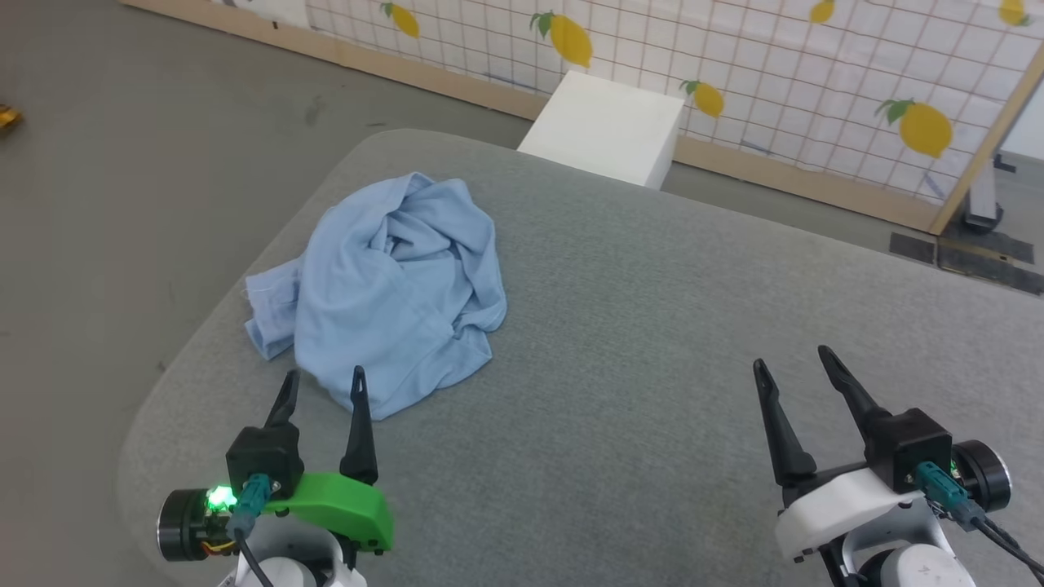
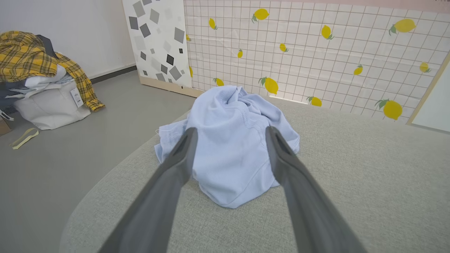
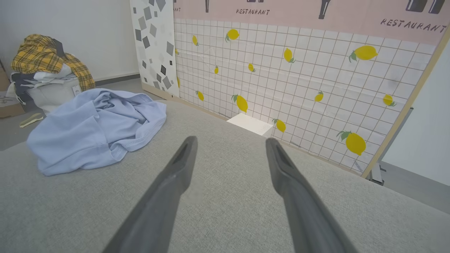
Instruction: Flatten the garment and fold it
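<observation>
- The garment (image 1: 391, 285) is lying crumpled just ahead of the left gripper (image 1: 325, 373), whose fingers are standing apart, well above the surface and short of the cloth
- The right gripper (image 1: 791, 357) is hovering spread and empty; the garment is sitting well to its left

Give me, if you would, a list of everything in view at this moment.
garment: one, light blue, crumpled in a heap at the padded surface's left side
padded surface: one, grey, in front of the robot
box: one, white, on the floor beyond the surface's far edge
lemon-print panel: one, white grid with yellow lemons, along the back
clothes pile: one, yellow plaid on top, on the floor by the white wall
left gripper: one, dark fingers, open, just short of the garment
right gripper: one, dark fingers, open, over bare surface
</observation>
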Motion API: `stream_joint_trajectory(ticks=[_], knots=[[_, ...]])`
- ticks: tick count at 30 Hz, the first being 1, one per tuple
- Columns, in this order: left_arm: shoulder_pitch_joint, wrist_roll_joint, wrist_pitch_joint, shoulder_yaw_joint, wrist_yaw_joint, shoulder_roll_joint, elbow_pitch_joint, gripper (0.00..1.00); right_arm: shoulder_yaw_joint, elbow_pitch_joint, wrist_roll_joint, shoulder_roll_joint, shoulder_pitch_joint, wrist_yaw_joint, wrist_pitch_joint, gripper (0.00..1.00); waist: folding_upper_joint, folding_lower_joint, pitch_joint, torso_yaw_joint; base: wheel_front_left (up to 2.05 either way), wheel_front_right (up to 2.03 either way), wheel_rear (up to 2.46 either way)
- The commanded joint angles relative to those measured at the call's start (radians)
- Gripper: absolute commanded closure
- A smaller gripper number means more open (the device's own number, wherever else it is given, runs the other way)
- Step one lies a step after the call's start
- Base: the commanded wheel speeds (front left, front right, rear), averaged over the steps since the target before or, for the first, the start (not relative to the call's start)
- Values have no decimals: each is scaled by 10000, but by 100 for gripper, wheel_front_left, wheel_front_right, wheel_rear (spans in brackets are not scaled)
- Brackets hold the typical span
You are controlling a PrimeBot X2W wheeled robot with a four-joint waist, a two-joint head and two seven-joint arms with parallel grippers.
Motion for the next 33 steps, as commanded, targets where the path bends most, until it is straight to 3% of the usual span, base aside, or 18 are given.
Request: stream_joint_trajectory(ticks=[1, 27, 33], knots=[[-193, -108, -101, -13, 72, 93, 38, 0, 26, 55, -112, 13, -136, -12, -121, 0, 0, 0, 9, 175, 0, 0, 0], [-179, -554, -633, -59, 450, 152, 217, 0, 141, 201, -269, 18, -335, -16, -486, 0, 0, 0, 194, 1423, 0, 0, 0], [-314, -797, -756, 11, 393, 202, 226, 0, 276, 140, -376, 19, -560, -17, -494, 0, 0, 0, 561, 1439, 0, 0, 0]])
